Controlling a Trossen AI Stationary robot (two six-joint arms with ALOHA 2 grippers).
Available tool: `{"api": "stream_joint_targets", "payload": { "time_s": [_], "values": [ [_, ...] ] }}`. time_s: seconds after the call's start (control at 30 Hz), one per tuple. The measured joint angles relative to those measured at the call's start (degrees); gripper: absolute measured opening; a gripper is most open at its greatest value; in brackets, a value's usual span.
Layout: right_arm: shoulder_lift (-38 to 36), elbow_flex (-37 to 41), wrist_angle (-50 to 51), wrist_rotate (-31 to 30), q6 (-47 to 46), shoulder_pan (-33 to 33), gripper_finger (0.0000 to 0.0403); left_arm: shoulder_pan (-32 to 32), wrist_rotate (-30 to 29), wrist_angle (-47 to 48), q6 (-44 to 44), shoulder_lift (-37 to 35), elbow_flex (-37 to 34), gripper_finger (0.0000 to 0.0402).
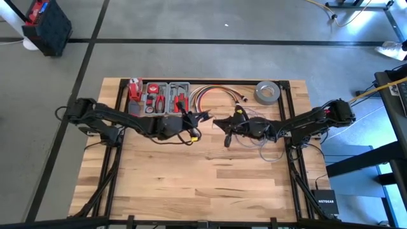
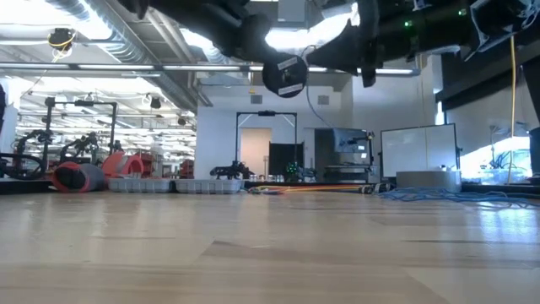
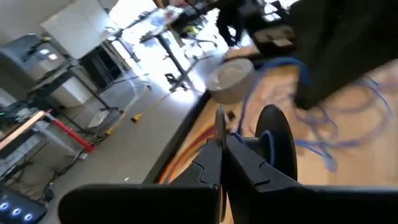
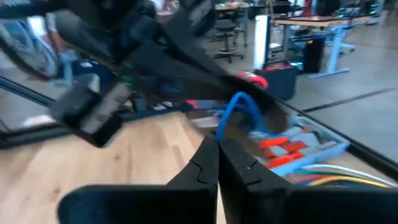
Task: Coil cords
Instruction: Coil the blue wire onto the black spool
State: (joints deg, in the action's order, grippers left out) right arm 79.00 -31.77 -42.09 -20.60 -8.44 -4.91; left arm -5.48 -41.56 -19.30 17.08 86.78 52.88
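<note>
Both raised at table centre: left tool (image 3: 222, 144) pinching black spool (image 3: 219, 121), right tool (image 4: 217, 144) at 3 o'clock pinching blue wire (image 4: 239, 102), likely for looping.

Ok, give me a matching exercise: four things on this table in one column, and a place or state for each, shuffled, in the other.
Things:
1. grey tape roll
2. tool tray
3. right gripper
4. round black disc

Places or states:
A. shut on the blue wire
B. hanging in the air above the table, seen from the low view
C. at the table's far edge, toward the right arm's side
D. at the table's far edge, by the left arm

Pairs: 1-C, 2-D, 3-A, 4-B
</note>
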Motion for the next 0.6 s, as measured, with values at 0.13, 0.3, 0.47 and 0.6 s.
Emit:
{"api": "stream_joint_targets", "payload": {
  "time_s": [0.13,0.3,0.47,0.6],
  "values": [
    [1.75,-0.04,-3.67,1.41,-0.36,-0.81,0.0001,-0.07,-0.83,-1.96,0.37,0.05,0.02,0.0000],
    [7.42,-2.94,-7.20,2.26,-0.36,-1.27,0.0001,-0.09,-0.18,-6.55,1.34,0.95,0.04,0.0000],
    [12.14,-6.98,-9.59,1.56,1.84,-1.60,0.0001,-0.48,0.24,-11.12,4.01,4.10,-0.02,0.0000],
    [13.47,-8.94,-8.78,-0.82,4.06,-1.49,0.0001,-0.90,0.39,-12.46,4.13,4.16,0.00,0.0000]
  ]
}}
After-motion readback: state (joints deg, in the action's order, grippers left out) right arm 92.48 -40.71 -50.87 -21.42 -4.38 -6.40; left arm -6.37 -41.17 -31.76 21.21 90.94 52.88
